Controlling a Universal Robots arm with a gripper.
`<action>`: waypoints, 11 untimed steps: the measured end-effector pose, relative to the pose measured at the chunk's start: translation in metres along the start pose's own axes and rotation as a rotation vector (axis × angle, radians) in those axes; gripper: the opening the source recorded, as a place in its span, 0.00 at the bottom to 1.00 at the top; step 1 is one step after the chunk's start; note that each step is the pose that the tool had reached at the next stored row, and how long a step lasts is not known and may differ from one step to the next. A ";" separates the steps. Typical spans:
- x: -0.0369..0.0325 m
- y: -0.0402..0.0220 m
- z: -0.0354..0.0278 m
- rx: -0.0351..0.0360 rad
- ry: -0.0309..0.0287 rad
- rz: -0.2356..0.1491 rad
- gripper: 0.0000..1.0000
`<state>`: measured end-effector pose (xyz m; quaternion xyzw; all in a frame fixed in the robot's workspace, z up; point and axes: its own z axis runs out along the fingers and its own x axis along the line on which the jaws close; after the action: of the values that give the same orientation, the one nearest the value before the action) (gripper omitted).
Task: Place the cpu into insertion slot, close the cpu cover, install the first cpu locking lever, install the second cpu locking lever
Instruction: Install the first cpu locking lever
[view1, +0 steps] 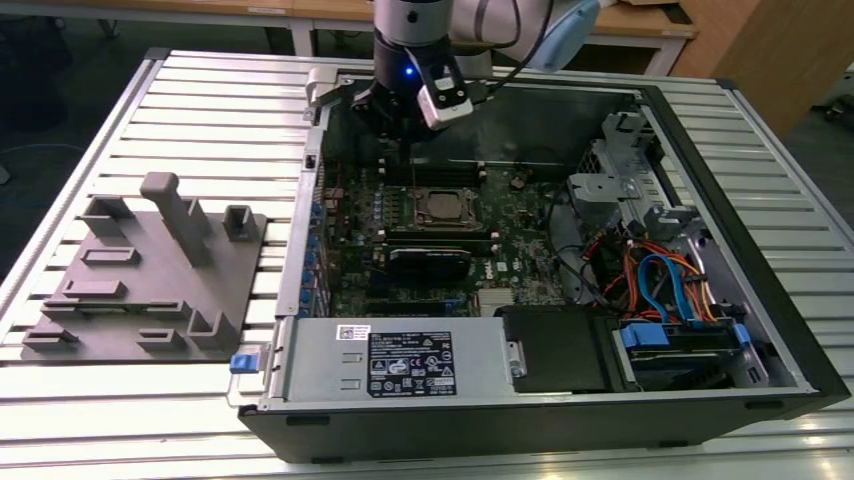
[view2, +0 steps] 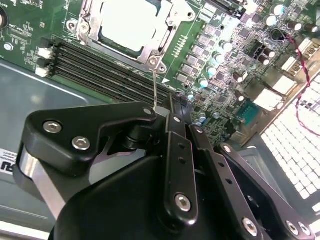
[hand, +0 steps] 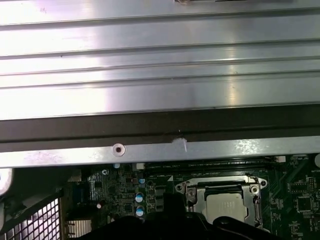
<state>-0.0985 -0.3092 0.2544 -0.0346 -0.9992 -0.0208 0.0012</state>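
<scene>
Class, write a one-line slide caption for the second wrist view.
Gripper near a locking lever beside the cpu, seated under its cpu cover.

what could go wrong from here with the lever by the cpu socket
1. The thin locking lever stands up from a corner of the cpu cover, reaching toward the pincer. A sideways push could bend it or let it spring free.
2. The memory slots lie right beside that cover, so a low pincer might scrape them.

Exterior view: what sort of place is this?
Probably a robotics lab or workshop bench: an open computer case lies on a slatted metal table, a robot arm reaches into it, and a grey fixture sits beside.
</scene>
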 end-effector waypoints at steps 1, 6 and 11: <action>-0.0007 0.0002 0.0000 0.0000 0.0000 0.000 0.11; -0.0074 0.0010 0.0000 0.0000 0.0001 0.000 0.11; -0.0132 0.0014 0.0000 0.0000 0.0001 0.000 0.11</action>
<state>-0.0852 -0.3087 0.2544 -0.0346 -0.9992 -0.0208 0.0012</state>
